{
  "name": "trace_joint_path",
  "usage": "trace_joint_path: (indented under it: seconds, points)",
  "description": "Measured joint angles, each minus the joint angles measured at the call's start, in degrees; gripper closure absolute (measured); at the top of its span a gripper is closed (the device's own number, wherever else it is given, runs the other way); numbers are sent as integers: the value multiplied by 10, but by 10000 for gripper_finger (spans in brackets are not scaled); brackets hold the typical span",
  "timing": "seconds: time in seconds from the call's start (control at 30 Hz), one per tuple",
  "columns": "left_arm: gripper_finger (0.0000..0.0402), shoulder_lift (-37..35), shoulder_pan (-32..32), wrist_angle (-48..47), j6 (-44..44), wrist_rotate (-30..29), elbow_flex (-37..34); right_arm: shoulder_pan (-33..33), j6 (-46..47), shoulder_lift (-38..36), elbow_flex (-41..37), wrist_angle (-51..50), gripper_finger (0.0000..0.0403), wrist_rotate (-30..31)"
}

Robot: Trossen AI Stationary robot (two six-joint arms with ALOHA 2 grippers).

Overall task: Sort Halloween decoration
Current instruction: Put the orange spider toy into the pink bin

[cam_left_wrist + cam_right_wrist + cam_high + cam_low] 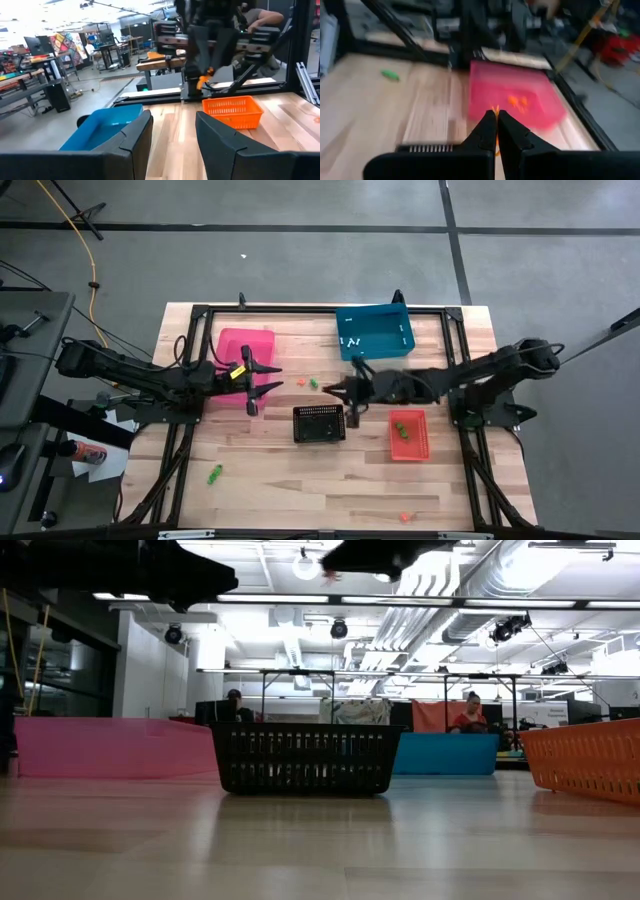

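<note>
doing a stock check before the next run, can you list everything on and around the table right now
pink bin: one, pink, left side of the table, orange trinkets inside per the right wrist view
blue bin: one, teal blue, far middle-right, small white trinkets inside
black basket: one, black, table centre
red bin: one, red-orange, right of the black basket, green trinkets inside
loose trinkets: a few, orange and green; between the grippers, one green near the left front, one orange at the front edge
people: three, two seated in the room behind, one beyond the right end of the table
left gripper: by the pink bin, fingers apart, empty
right gripper: over table centre, closed on an orange trinket
</note>
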Motion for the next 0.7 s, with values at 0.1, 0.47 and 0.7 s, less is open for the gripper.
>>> trace_joint_path:
  seconds: [0.1,0.47,0.7]
  points:
    - [261,0,0,-2,-2,0,0,-32,-27,25,0,54,403,-57]
    - [261,0,-1,-8,-37,-1,0,-67,-71,132,-1,220,403,-108]
    - [261,0,-2,-14,-41,-1,0,-66,-69,131,-1,234,403,-114]
